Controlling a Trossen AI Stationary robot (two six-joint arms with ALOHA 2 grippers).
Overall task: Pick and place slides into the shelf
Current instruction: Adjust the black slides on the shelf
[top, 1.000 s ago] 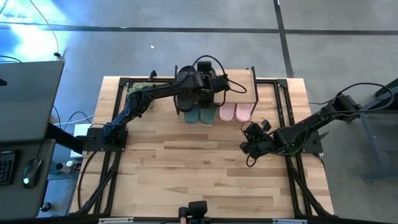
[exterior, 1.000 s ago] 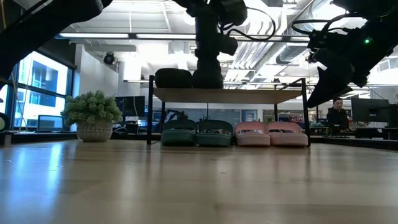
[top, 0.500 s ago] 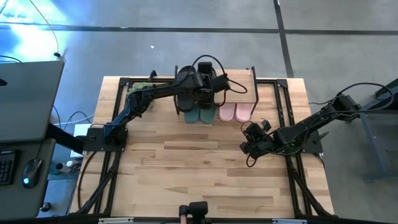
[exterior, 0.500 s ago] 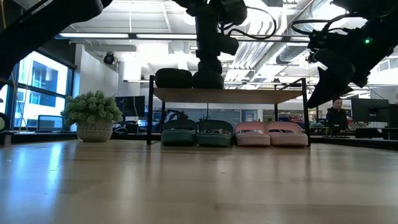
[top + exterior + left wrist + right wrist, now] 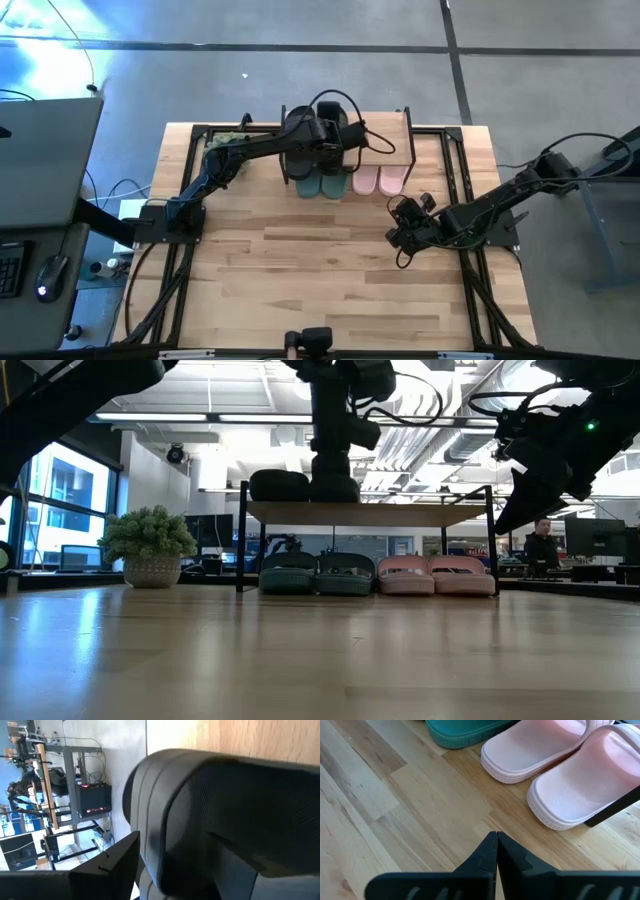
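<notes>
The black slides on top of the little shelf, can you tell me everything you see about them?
The black slides are two dark, rounded sandals sitting side by side on the shelf's light wooden top, toward its left end in the low view. Up close, the strap looks like textured rubber or foam. The left gripper is right over one of them with its fingers spread on either side of it. Below them, on the table, stand the green pair and the pink pair.

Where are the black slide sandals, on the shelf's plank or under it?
On the wooden plank: both black slide sandals sit on top.
</notes>
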